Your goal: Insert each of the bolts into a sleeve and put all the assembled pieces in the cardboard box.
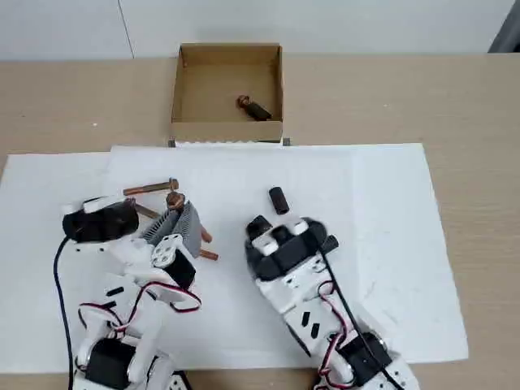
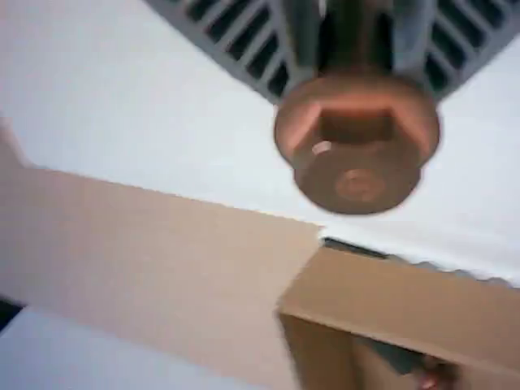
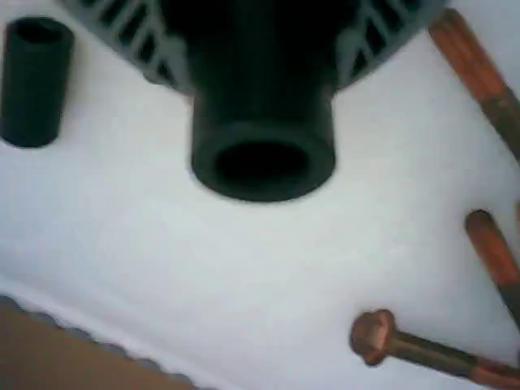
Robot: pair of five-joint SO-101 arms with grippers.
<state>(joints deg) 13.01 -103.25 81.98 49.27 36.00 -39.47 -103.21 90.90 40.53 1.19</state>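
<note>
My left gripper is shut on a copper bolt, whose hex head points toward the cardboard box. My right gripper is shut on a black sleeve, open end facing outward, a short way right of the left gripper. A loose black sleeve lies on the white paper just beyond the right gripper, and it is also in the right wrist view. One assembled bolt and sleeve lies inside the box.
Loose copper bolts lie on the paper: one beyond the left gripper, two beside it, and the right wrist view shows them too. The white paper covers the table in front of the box.
</note>
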